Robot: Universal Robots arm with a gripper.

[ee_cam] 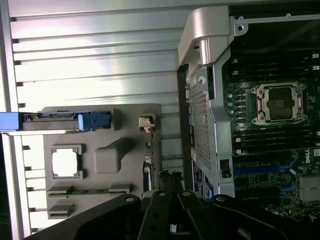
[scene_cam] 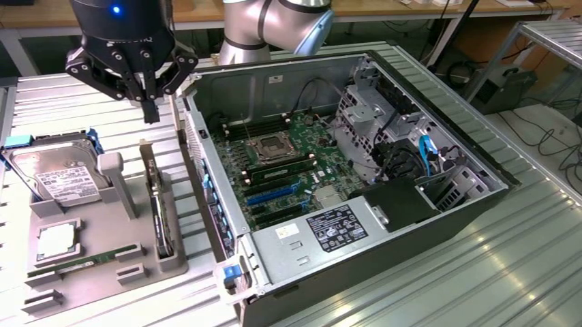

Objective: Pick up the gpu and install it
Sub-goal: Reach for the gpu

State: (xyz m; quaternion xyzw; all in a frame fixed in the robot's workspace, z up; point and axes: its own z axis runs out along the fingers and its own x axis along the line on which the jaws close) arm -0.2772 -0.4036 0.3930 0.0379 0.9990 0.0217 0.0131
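gpu (scene_cam: 162, 218) stands on edge in the slot of the gray holder (scene_cam: 100, 231), on the side nearest the open computer case (scene_cam: 364, 170); untouched; gripper (scene_cam: 150, 112) hangs above one end of it, apart, clenched on nothing; hard drive (scene_cam: 54, 177), processor chip (scene_cam: 56, 242) and memory stick (scene_cam: 78, 264) sit in the holder's other bays.

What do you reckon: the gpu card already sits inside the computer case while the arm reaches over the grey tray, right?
Not quite. The exterior view shows the gpu standing on edge in the grey tray, not inside the computer case. The arm does reach over that tray.
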